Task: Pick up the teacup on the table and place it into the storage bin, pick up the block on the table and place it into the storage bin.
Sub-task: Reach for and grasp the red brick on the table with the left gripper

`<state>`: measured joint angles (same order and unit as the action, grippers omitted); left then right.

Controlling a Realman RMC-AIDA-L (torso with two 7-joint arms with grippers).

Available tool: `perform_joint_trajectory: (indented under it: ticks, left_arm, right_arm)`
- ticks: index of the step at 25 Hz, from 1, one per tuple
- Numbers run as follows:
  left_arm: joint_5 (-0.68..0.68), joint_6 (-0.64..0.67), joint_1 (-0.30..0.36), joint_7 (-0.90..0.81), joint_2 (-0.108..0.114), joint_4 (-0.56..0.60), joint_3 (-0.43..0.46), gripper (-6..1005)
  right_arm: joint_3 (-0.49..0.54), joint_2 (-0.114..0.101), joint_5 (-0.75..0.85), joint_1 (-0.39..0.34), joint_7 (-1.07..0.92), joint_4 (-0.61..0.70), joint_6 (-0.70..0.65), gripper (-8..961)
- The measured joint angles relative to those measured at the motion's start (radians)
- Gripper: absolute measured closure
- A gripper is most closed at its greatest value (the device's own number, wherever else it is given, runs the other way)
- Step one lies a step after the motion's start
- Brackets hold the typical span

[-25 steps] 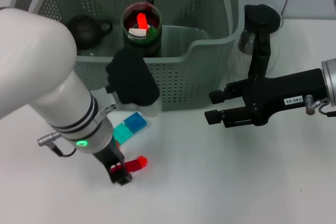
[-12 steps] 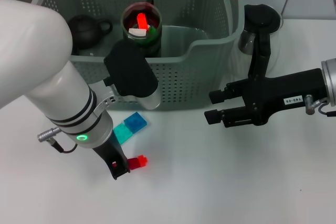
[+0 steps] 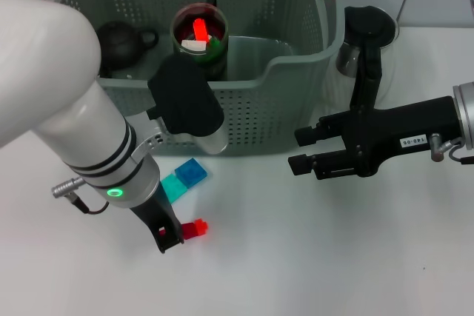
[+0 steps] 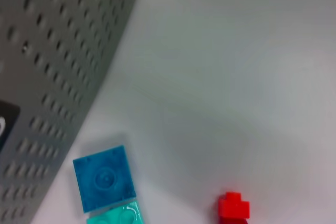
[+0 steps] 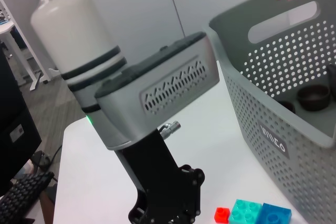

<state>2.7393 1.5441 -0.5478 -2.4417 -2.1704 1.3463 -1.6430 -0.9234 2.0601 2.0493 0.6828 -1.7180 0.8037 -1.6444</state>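
Two grippers are showing in the head view: the left gripper (image 3: 172,236) is sitting low at lower left, its fingers shut just beside the small red block (image 3: 195,229) on the tabletop (image 3: 311,257); the right gripper (image 3: 302,149), fingers parted, is hanging at right beside the storage bin (image 3: 289,86). In the left wrist view, the block is lying at the bottom edge, the blue brick (image 4: 104,178) lower left. In the right wrist view, the bin is filling the right side.

Left gripper (image 3: 172,236) low over worktop (image 3: 311,257), small block (image 3: 197,229) just beside its fingers (image 3: 169,238), on their right. Two joined blocks (image 3: 185,179) lie behind fingers, between them and storage bin (image 3: 252,109). Bin stands farther behind; a teapot (image 3: 118,42) and a cylindrical container (image 3: 200,38) sit inside it. Right gripper (image 3: 300,149) hangs well right of the blocks, near bin's front right corner.
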Motion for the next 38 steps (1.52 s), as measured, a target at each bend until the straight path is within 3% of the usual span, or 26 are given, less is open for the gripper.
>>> perform_joint_trajectory:
  ticks: [10,15,23,34,38]
  left_arm:
    - [-0.002,0.006,0.0,0.007,-0.002,0.004,-0.001,825]
    - [-0.004,-0.006,-0.001,0.007,-0.002,0.004,-0.001,589]
    - [0.0,-0.025,-0.01,0.007,-0.002,-0.037,-0.001,460]
    - [0.001,-0.048,-0.019,-0.002,-0.002,-0.062,0.004,460]
    - [0.004,-0.047,-0.022,-0.006,0.0,-0.061,0.01,571]
  right_arm:
    - [0.0,0.0,0.0,-0.001,0.0,0.0,0.0,343]
    - [0.0,0.0,0.0,-0.002,0.0,0.0,0.0,343]
    - [0.0,0.0,0.0,-0.003,0.0,0.0,0.0,343]
    - [0.0,0.0,0.0,-0.005,0.0,0.0,-0.005,344]
    - [0.0,0.0,0.0,-0.005,0.0,0.0,-0.004,343]
